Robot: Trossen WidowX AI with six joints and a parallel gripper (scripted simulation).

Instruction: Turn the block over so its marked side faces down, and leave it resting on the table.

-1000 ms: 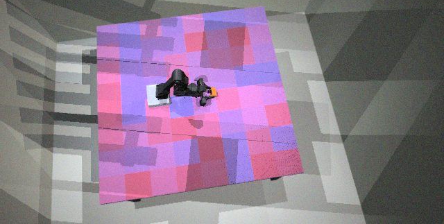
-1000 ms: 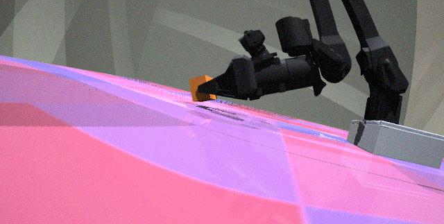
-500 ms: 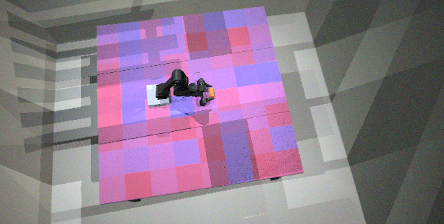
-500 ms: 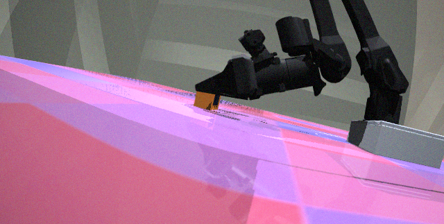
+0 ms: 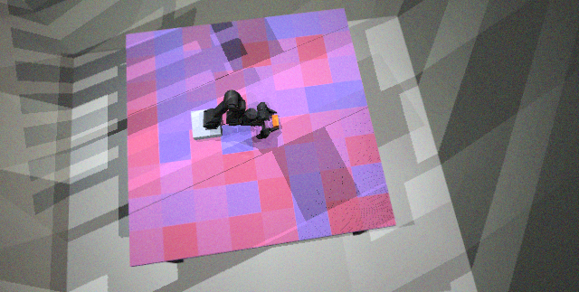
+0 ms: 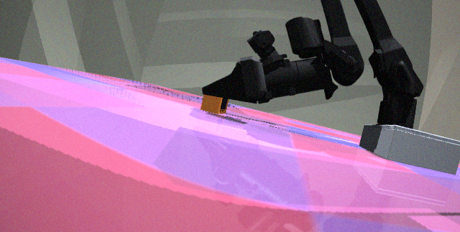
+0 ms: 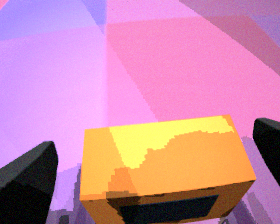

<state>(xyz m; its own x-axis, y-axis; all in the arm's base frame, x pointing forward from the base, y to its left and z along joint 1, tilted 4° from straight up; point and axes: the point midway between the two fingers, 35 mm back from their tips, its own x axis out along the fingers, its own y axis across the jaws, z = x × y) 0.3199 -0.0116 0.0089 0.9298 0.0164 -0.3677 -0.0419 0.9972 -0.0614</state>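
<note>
While the end effector (image 7: pixel 148 183) stands spread almost to its widest with nothing gripped, the orange block (image 7: pixel 165 165) sits on the worktop (image 5: pixel 253 202) between its fingers, apart from both. Its dark marked panel faces the wrist camera on a side face, not down. The block looks rigid, light and smooth-faced; the plain left and right faces seem the best places to grip.

Matte black jointed arm (image 6: pixel 374 20) on grey box base (image 6: pixel 424 153)

End effector (image 7: pixel 151 183) fingertips (both) in view at wrist frame sides.
</note>
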